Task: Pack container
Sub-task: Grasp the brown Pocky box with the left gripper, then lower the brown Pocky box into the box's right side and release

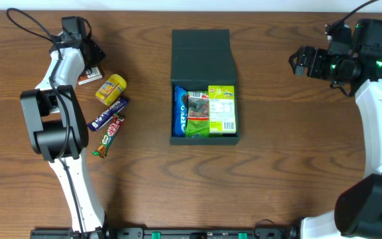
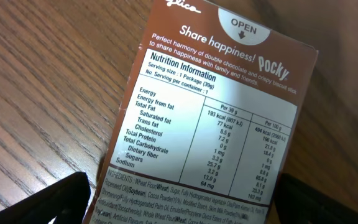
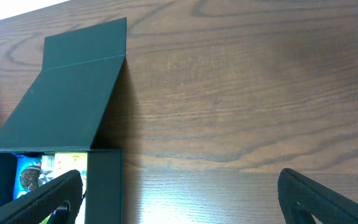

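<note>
Left gripper (image 2: 180, 186) gapes wide, straddling the Pocky box (image 2: 229, 106) (nutrition panel up). Right gripper (image 3: 182, 199) hangs spread and empty; the container (image 3: 73, 93), lid open, lies ahead to its left.

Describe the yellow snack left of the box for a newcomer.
In the overhead view, look left of the open dark container, near the left arm. The yellow packet lies above the blue bar and red bar; unlike those long bars, it is short and rounded.
</note>
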Robot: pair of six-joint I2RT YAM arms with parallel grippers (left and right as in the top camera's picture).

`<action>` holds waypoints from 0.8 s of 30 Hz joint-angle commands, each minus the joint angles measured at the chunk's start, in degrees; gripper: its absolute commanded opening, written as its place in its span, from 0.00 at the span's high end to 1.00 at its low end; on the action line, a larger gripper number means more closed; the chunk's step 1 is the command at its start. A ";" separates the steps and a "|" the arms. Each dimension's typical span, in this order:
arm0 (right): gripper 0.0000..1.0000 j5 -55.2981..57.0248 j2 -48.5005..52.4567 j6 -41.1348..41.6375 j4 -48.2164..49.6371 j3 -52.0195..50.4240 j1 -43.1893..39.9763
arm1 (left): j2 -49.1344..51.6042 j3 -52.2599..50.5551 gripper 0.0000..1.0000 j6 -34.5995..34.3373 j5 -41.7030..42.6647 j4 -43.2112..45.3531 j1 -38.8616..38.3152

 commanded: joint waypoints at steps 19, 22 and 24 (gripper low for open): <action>0.01 -0.35 -1.09 2.10 -0.07 0.72 -0.46 | 2.91 3.50 0.32 3.19 -1.49 -3.67 0.13; 0.01 -0.35 -1.09 2.10 -0.07 0.72 -0.46 | 2.91 7.41 0.34 4.79 -1.49 -5.62 0.09; 0.01 -0.33 -1.09 2.10 0.02 0.72 -0.48 | 2.91 10.40 0.34 5.57 -1.49 -7.19 0.02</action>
